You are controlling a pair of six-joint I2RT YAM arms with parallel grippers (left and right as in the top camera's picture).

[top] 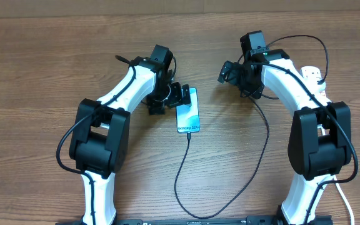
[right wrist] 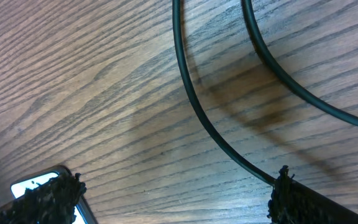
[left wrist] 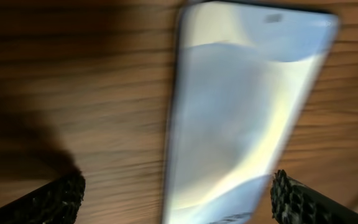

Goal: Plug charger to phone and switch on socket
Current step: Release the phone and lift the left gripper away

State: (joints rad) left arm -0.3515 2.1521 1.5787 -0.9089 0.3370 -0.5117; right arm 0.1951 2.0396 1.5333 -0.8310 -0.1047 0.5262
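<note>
The phone lies on the wooden table with its light-blue screen lit. It shows large in the left wrist view, blurred. The charger's thin black cable meets the phone's near edge, loops along the front of the table and runs up toward the right arm. Two of its strands show in the right wrist view. My left gripper is open just above the phone's far end, its fingers straddling it. My right gripper is open and empty to the right of the phone. The socket is mostly hidden behind the right arm.
The power strip's thick white cord runs off at the front right. A corner of the phone shows by the left finger in the right wrist view. The table's far edge runs along the top.
</note>
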